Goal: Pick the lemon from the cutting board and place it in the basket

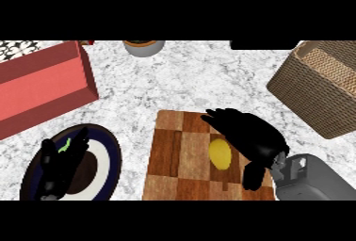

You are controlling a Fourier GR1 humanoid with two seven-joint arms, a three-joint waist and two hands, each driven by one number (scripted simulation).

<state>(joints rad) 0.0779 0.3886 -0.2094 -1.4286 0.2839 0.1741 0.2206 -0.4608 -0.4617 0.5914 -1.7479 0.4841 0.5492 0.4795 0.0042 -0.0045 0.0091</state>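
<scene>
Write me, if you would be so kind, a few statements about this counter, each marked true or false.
1. The lemon lies on the cutting board. True.
2. The lemon is already inside the basket. False: the basket stands apart at the upper right, and the lemon is on the board.
3. The right hand is over the cutting board, right beside the lemon. True.
4. The left hand rests next to the basket. False: it shows at the view's left, over the plate.
5. A red box lies to the left of the board. True.
</scene>
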